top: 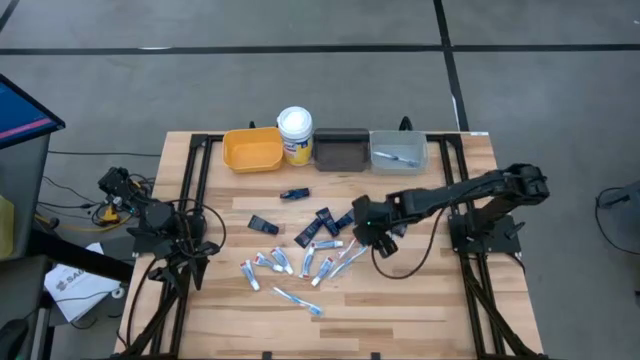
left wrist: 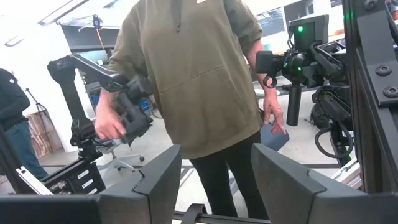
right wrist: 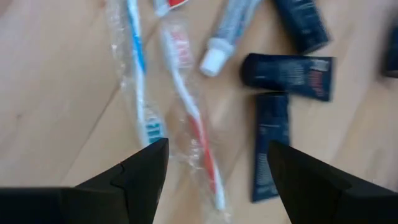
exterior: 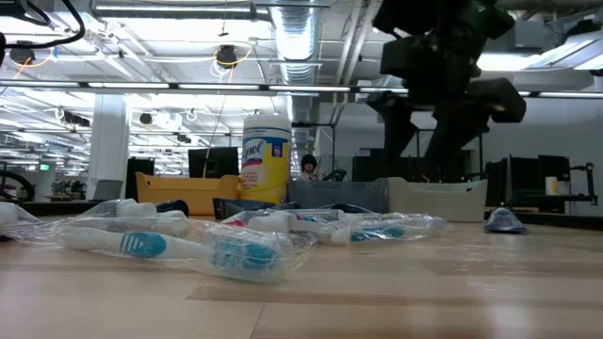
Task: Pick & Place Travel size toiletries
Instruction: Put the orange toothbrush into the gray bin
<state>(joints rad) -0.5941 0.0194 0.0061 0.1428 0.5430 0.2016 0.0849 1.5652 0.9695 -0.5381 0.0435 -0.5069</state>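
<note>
Right gripper hovers over wrapped toothbrushes and navy mini tubes on wooden surface, fingers apart, empty. Left gripper waits at surface's left edge, fingers apart.

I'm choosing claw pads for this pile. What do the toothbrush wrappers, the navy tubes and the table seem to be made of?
Toothbrush wrappers: thin clear plastic film, judging by the crinkles and glare.
Navy tubes: likely soft plastic or laminate, satin finish; flat with crimped ends.
Table: light wood planks, with visible grain and seams, smooth, faintly glossy in the low view.
</note>
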